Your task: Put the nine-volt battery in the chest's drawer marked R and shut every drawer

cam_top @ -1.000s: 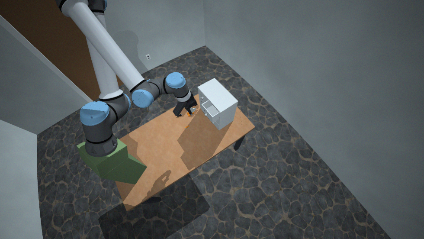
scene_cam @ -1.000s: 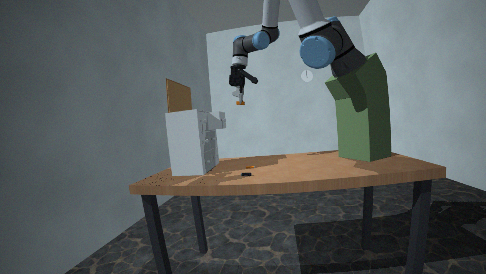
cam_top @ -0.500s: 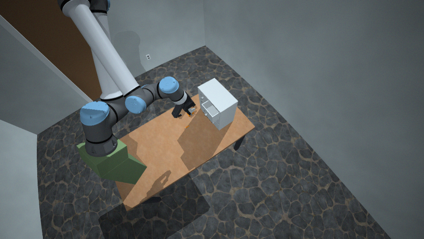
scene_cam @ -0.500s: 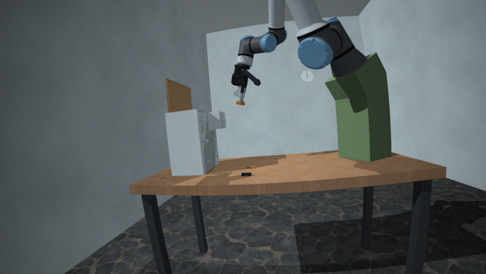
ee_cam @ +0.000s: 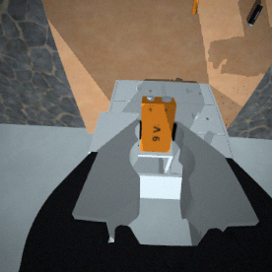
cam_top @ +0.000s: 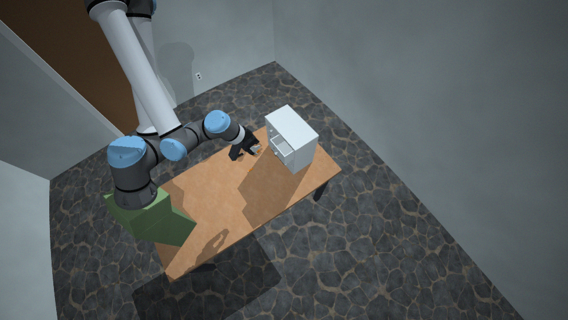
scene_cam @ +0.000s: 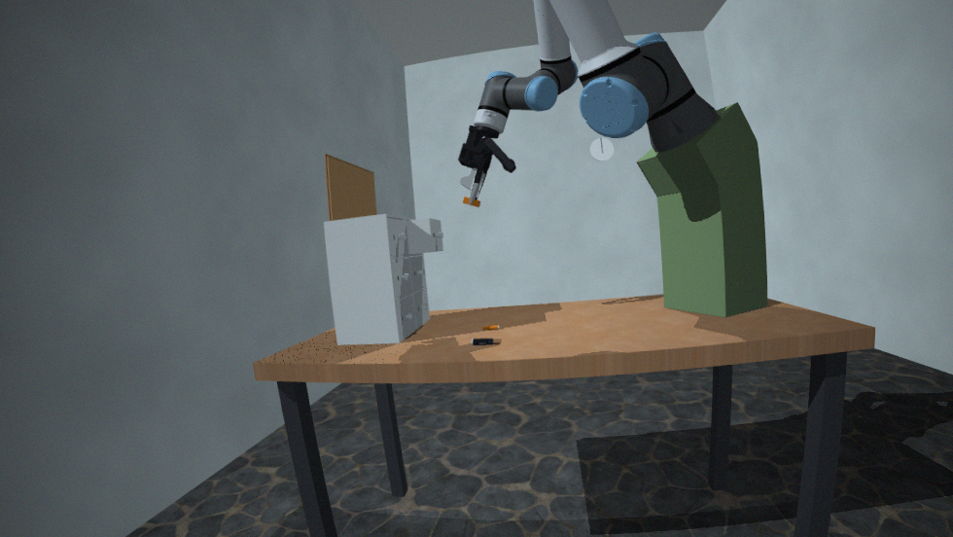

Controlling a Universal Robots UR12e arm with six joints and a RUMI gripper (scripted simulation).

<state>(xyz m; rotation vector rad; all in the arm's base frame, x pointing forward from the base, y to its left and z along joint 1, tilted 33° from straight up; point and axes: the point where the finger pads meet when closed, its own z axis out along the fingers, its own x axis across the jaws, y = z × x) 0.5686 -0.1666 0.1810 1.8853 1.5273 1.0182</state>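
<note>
Nearest, see the gripper [cam_top: 255,151] [scene_cam: 472,196] [ee_cam: 156,122] pinching the orange nine-volt battery [cam_top: 258,151] [scene_cam: 471,201] [ee_cam: 157,128], with 9 V legible on its face in the wrist view. Held in the air, above the height of the open upper drawer [cam_top: 281,146] [scene_cam: 425,236] and outside the upright white chest [cam_top: 292,127] [scene_cam: 363,280] [ee_cam: 197,115]. Cannot read any drawer's letter. Down on the wooden table [cam_top: 210,191] [scene_cam: 600,333] [ee_cam: 123,49], note a small orange item [cam_top: 250,169] [scene_cam: 490,327] [ee_cam: 195,6] near a dark cylinder [cam_top: 240,155] [scene_cam: 482,341] [ee_cam: 254,15], both lying flat, apart from the chest.

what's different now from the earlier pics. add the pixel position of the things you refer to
The arm's wrist [cam_top: 217,121] [scene_cam: 494,96] has swung back from the chest [cam_top: 292,127] [scene_cam: 363,280] [ee_cam: 123,99], tilting the gripper [cam_top: 257,150] [scene_cam: 473,198] [ee_cam: 156,122] so its fingers lean more toward it. The orange battery [cam_top: 258,151] [ee_cam: 157,125] stays gripped, nearly in place. Nothing was picked up or released. The chest and its open drawer [cam_top: 283,146] [scene_cam: 424,236] [ee_cam: 160,187] haven't visibly moved.
</note>
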